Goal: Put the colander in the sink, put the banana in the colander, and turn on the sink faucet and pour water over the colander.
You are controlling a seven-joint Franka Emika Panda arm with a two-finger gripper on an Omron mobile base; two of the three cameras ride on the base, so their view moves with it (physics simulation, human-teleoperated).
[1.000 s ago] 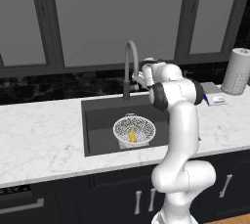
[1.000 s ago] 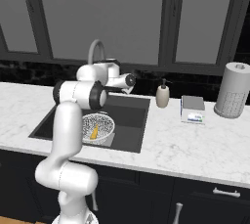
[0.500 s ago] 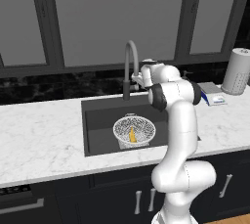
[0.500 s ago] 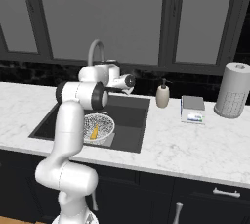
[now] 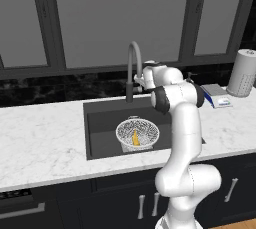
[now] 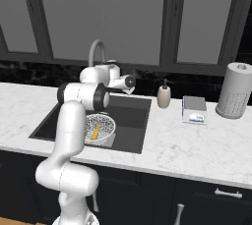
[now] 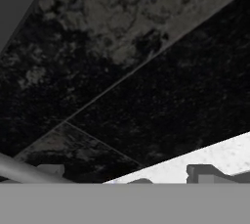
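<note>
Colander (image 5: 137,133) in sink (image 5: 102,123), banana (image 5: 135,138) inside. My gripper (image 5: 140,79) spread, empty, has edged closer beside faucet (image 5: 131,68). No water; I judge handle next.

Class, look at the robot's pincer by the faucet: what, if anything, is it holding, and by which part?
Nothing. The pincer is open beside the faucet, gripping no part of it. The banana lies in the colander in the sink.
</note>
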